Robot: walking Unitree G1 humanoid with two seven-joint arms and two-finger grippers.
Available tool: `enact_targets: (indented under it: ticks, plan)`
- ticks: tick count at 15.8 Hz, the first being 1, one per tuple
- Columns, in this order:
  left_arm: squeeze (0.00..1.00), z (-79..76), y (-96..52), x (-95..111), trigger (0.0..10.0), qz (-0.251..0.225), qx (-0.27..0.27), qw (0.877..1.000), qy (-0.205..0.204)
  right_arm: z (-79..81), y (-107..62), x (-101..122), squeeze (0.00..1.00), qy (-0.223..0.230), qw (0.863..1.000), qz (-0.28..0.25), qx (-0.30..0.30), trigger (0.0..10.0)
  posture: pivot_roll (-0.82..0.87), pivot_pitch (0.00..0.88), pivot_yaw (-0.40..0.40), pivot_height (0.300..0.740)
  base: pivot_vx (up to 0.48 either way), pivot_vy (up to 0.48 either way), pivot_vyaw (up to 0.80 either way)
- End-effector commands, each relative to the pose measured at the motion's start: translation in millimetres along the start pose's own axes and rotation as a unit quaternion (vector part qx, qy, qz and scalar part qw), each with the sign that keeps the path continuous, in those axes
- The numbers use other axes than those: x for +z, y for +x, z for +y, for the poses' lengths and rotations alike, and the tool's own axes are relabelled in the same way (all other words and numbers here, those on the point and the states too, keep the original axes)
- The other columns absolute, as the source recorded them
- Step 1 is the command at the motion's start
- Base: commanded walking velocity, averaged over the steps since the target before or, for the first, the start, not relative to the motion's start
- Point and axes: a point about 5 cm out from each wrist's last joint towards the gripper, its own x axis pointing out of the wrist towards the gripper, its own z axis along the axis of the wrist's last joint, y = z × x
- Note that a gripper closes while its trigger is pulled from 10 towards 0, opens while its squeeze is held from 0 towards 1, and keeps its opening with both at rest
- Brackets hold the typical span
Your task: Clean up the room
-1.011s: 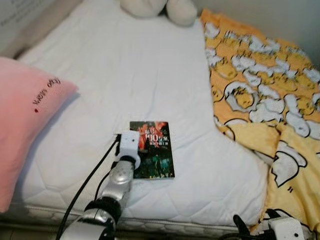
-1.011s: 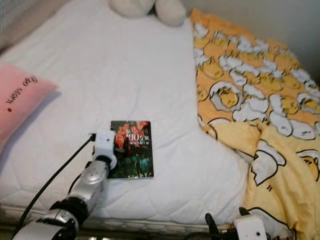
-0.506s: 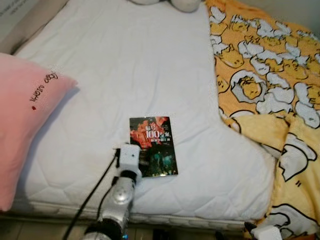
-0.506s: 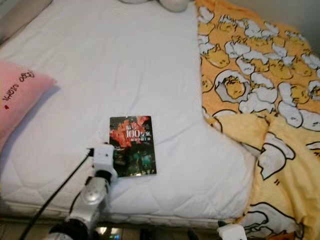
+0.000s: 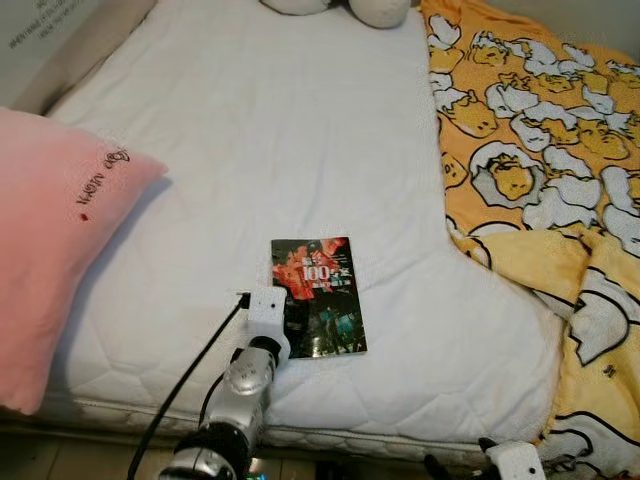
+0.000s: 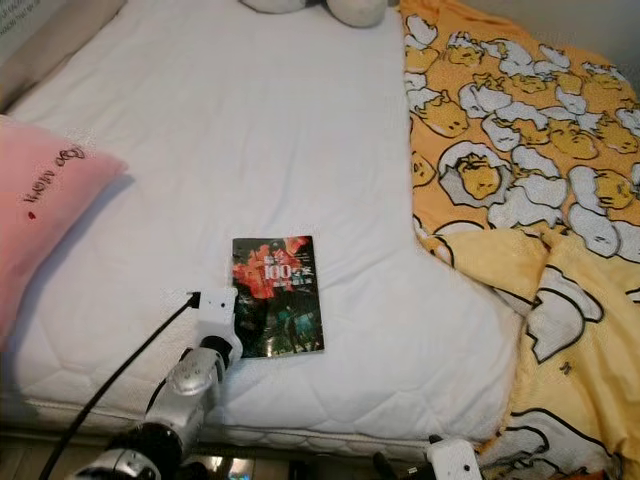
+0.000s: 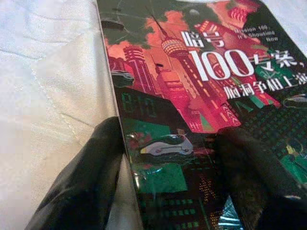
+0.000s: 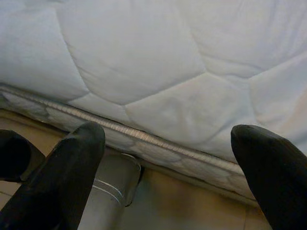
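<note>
A book (image 5: 318, 295) with a dark red and green cover lies flat on the white mattress (image 5: 280, 130), near its front edge. My left arm (image 5: 245, 375) reaches up from below to the book's near-left corner. In the left wrist view the left gripper (image 7: 168, 134) is open. One black finger (image 7: 86, 182) rests on the sheet beside the book's edge, and the other finger (image 7: 249, 163) lies over the cover (image 7: 201, 72). My right gripper (image 8: 170, 136) is open and low at the bed's front, facing the mattress side (image 8: 158, 67). Its white wrist block (image 5: 512, 462) sits at the bottom of the picture.
A pink pillow (image 5: 60, 250) lies on the left of the bed. A yellow patterned blanket (image 5: 540, 150) covers the right side and hangs over the front corner. A white plush toy (image 5: 340, 8) sits at the far end. Floor (image 8: 182, 206) runs below the mattress.
The camera has shifted, so the scene sits slightly differently in the picture. My left gripper has drawn back along the book's left edge toward its near corner. The book has not moved.
</note>
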Motion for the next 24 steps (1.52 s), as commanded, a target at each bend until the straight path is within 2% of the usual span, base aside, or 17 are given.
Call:
enact_targets:
  ticks: [1,2,4,5,7,10,12,15,16,18,19,20,21,22,23,24]
  plan:
    - [0.0,-3.9,-13.9,-38.9,0.0,0.096,-0.011,0.995,-0.015,-5.9,-4.7,-4.7,0.0,-0.005,1.0,0.009,-0.012,10.0,-0.02,0.239,-0.139,0.74,0.0,0.0,0.0]
    - [0.0,-2.9,-13.4,-39.6,0.0,0.107,-0.02,0.994,-0.019,-7.3,-2.9,-3.9,0.0,-0.006,1.0,0.006,-0.012,10.0,-0.01,0.236,-0.138,0.74,0.0,0.0,0.0]
    - [0.0,10.4,-11.5,-33.3,0.0,0.096,-0.004,0.995,-0.021,-7.5,4.3,-2.1,0.0,-0.009,1.0,-0.003,-0.008,10.0,0.01,0.212,-0.133,0.74,0.0,0.0,0.0]
    - [0.0,10.9,-11.4,-32.5,0.0,0.094,-0.009,0.995,-0.022,-7.8,5.9,-0.9,0.0,-0.01,1.0,-0.006,-0.008,10.0,0.01,0.207,-0.133,0.74,0.0,0.0,0.0]
    - [0.0,4.8,-11.4,-34.7,0.0,0.107,-0.045,0.993,-0.014,-9.8,10.8,2.2,0.0,-0.013,1.0,-0.013,-0.009,10.0,0.02,0.196,-0.136,0.74,0.0,0.0,0.0]
    - [0.0,-3.3,-7.8,-30.6,0.0,0.105,-0.057,0.993,-0.013,-11.5,14.2,5.4,0.0,-0.019,1.0,-0.013,-0.006,10.0,0.02,0.191,-0.153,0.74,0.0,0.0,0.0]
    - [0.0,-10.8,-8.0,-30.9,0.0,0.102,-0.085,0.991,0.028,-12.5,17.1,9.5,0.0,-0.022,1.0,-0.017,-0.004,10.0,0.02,0.187,-0.159,0.74,0.0,0.0,0.0]
    - [0.0,-10.7,-6.3,-26.8,0.0,0.091,-0.083,0.992,0.003,-6.5,25.5,15.3,0.0,-0.017,0.999,-0.027,0.009,10.0,0.04,0.168,-0.146,0.74,0.0,0.0,0.0]
    - [0.0,-11.7,-4.4,-21.7,0.0,0.078,-0.09,0.993,-0.011,-8.5,34.0,22.4,0.0,-0.014,0.999,-0.042,-0.003,10.0,0.05,0.138,-0.125,0.74,0.0,0.0,0.0]
    - [0.0,-11.1,0.4,-8.2,0.0,0.044,-0.09,0.995,-0.001,-13.4,56.3,45.2,0.0,-0.002,0.996,-0.083,-0.021,10.0,0.08,0.069,-0.073,0.74,0.0,0.0,0.0]
    - [0.0,-12.3,2.3,-1.7,0.0,0.026,-0.095,0.995,-0.01,-14.3,61.9,49.6,0.0,-0.003,0.995,-0.092,-0.024,10.0,0.08,0.059,-0.068,0.74,0.0,0.0,0.0]
    - [0.0,-14.7,8.4,31.3,0.0,-0.057,-0.114,0.992,-0.021,-16.9,75.1,68.2,0.0,0.001,0.992,-0.124,-0.033,10.0,0.11,0.015,-0.04,0.74,0.0,0.0,0.0]
    - [0.0,-12.7,9.7,50.7,0.0,-0.1,-0.121,0.988,-0.017,-18.1,81.5,78.7,0.0,0.003,0.989,-0.141,-0.038,10.0,0.13,0.0,-0.026,0.74,0.0,0.0,0.0]
    - [0.0,-11.2,9.9,58.3,0.0,-0.115,-0.121,0.986,-0.015,-18.7,84.4,82.8,0.0,0.004,0.988,-0.148,-0.04,10.0,0.14,0.0,-0.022,0.74,0.0,0.0,0.0]
    - [0.0,-2.0,6.0,79.8,0.0,-0.159,-0.116,0.98,-0.006,-17.5,90.8,98.9,0.0,0.011,0.983,-0.176,-0.045,10.0,0.16,0.0,0.0,0.74,0.0,0.0,0.0]
    - [0.0,1.5,4.4,85.7,0.0,-0.171,-0.111,0.979,-0.004,-17.2,93.3,104.4,0.0,0.013,0.981,-0.186,-0.047,10.0,0.17,0.0,0.003,0.74,0.0,0.0,0.0]
